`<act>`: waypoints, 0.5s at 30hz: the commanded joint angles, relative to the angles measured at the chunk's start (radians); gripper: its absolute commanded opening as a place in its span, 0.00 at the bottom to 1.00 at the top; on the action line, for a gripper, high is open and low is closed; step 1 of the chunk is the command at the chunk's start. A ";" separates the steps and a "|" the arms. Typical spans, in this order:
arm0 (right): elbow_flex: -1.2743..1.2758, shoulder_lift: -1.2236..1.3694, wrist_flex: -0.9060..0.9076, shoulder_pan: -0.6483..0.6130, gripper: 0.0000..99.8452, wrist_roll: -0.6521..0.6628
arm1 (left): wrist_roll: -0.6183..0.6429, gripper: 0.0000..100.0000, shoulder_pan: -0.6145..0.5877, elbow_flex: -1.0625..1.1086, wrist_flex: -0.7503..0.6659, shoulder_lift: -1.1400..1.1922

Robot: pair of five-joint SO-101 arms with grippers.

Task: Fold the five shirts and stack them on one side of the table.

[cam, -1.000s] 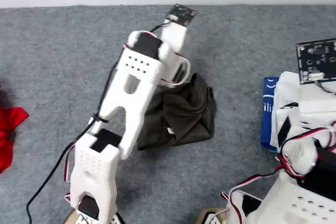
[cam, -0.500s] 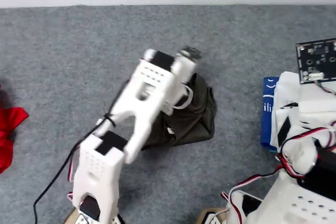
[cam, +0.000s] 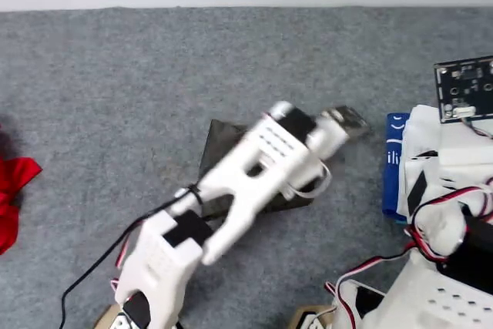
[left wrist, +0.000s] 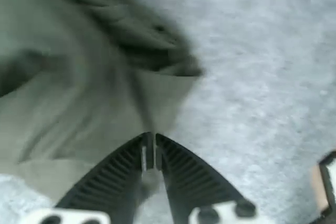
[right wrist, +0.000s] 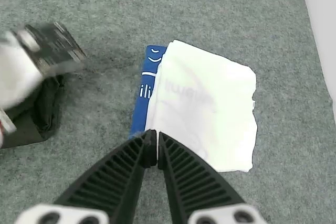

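Grey felt mat [cam: 92, 75] covers the whole table under both claws. Left arm [cam: 254, 167] lies stretched across the middle of the mat, wrist end toward the right arm [cam: 447, 267], which stands at the mat's near right corner. Left claw [left wrist: 150, 141] is clenched, tips pressed together low over the felt, and a fold of the dark olive shirt [cam: 219, 140] lies just under the tips, but it is not grasping that fold. The rest of the olive shirt spreads out ahead of and to one side of the left claw, rumpled, with bare felt on the claw's other side; from the high view most of it sits beneath the left arm, one flat corner showing behind the claw. Right claw [right wrist: 152, 139] is clenched on nothing and hangs above the mat. Directly under and beyond its tips lies the white shirt [right wrist: 210, 98], folded into a rough rectangle, resting on top of a folded blue shirt [right wrist: 144, 103] whose long edge shows along the side nearer the left claw. Red shirt [cam: 9, 198] lies crumpled at the mat's edge, well apart from both claws, to the left of the left arm. A small dark circuit board [cam: 464, 88] sits on the right wrist above the white shirt.
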 commanded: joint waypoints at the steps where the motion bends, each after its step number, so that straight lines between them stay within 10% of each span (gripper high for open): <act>1: -0.003 -0.012 0.033 0.013 0.01 0.012 | -0.011 0.01 -0.137 -0.045 0.028 -0.021; 15: 0.012 -0.001 0.019 0.008 0.01 0.008 | -0.095 0.01 -0.331 0.001 -0.094 0.077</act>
